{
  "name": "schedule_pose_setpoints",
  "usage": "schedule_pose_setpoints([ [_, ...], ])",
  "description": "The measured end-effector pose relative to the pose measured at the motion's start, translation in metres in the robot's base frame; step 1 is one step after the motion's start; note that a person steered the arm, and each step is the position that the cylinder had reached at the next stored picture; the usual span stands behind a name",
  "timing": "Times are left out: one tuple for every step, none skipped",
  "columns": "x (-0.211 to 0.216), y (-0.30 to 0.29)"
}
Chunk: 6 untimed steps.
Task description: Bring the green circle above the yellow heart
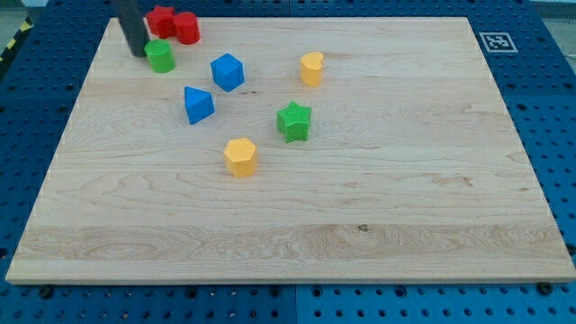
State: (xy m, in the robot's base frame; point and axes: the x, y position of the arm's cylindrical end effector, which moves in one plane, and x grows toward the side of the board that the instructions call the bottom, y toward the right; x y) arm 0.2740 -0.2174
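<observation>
The green circle (161, 56) lies near the board's top left corner. The yellow heart (311, 68) lies to its right, near the top middle. My tip (137, 52) is the lower end of the dark rod and stands just left of the green circle, close to it or touching it.
Two red blocks (175, 24) sit together at the top edge, just above the green circle. A blue cube (227, 72) and a blue block (198, 104) lie between circle and heart. A green star (294, 121) and a yellow hexagon (240, 157) lie mid-board. The wooden board (360, 225) sits on a blue pegboard.
</observation>
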Motion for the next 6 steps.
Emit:
schedule_pose_setpoints([
  [0.016,0.005],
  [0.048,0.005],
  [0.047,0.005],
  [0.040,0.014],
  [0.032,0.038],
  [0.021,0.067],
])
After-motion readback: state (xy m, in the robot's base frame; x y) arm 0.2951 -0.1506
